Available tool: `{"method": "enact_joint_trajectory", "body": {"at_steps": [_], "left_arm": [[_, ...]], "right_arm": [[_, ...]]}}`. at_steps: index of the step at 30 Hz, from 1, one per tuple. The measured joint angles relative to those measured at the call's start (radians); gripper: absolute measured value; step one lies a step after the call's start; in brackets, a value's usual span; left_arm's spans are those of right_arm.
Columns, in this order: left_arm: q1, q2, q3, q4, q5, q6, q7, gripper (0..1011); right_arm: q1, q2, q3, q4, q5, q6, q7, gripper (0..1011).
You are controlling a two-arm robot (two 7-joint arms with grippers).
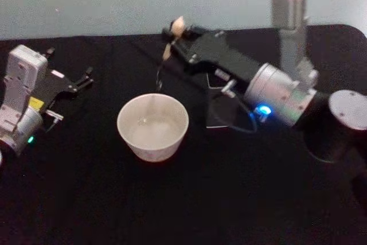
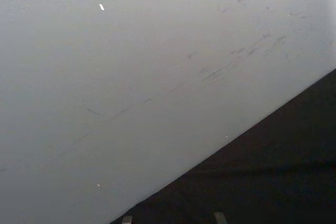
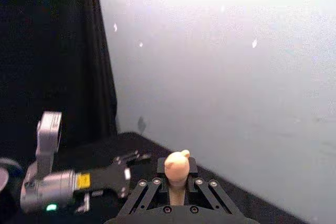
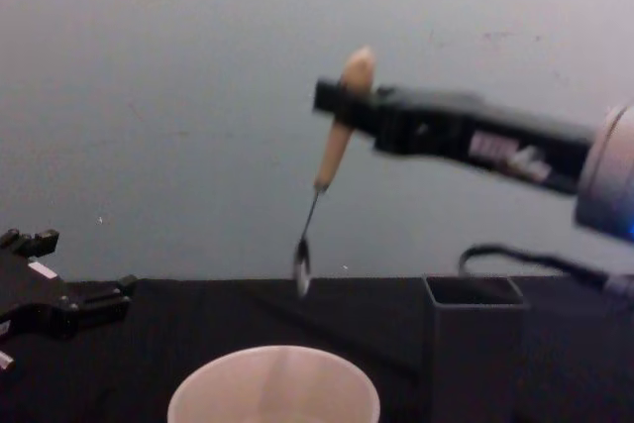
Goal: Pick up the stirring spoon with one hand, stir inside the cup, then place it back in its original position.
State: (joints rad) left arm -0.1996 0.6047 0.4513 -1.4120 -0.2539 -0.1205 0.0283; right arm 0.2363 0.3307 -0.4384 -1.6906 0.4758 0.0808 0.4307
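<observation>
We saw the slender spoon slightly tilted, with its cream handle uppermost and its small metal bowl hanging down. Below it the white cup stood on the black tabletop, with the dark square holder near its right. The right claw was clamped on the handle, holding the spoon above the cup's far rim. The left claw lay open at the left.

Noted black-covered bench, bearing cream-white cup near centre; dark grey square holder upright at cup's 3 o'clock, apart.
</observation>
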Motion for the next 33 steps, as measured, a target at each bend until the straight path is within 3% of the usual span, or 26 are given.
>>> {"method": "enact_joint_trajectory", "body": {"at_steps": [9,20,33], "left_arm": [[0.000,0.000,0.000,0.000,0.000,0.000,0.000,1001],[0.000,0.000,0.000,0.000,0.000,0.000,0.000,1001],[0.000,0.000,0.000,0.000,0.000,0.000,0.000,1001]], "right_arm": [[-0.041,0.069,0.065,-0.100,0.040,0.017,-0.056,195],[-0.109,0.143,0.130,-0.165,0.055,0.025,-0.098,195],[-0.137,0.147,0.150,-0.152,0.037,0.053,-0.135,195]]}}
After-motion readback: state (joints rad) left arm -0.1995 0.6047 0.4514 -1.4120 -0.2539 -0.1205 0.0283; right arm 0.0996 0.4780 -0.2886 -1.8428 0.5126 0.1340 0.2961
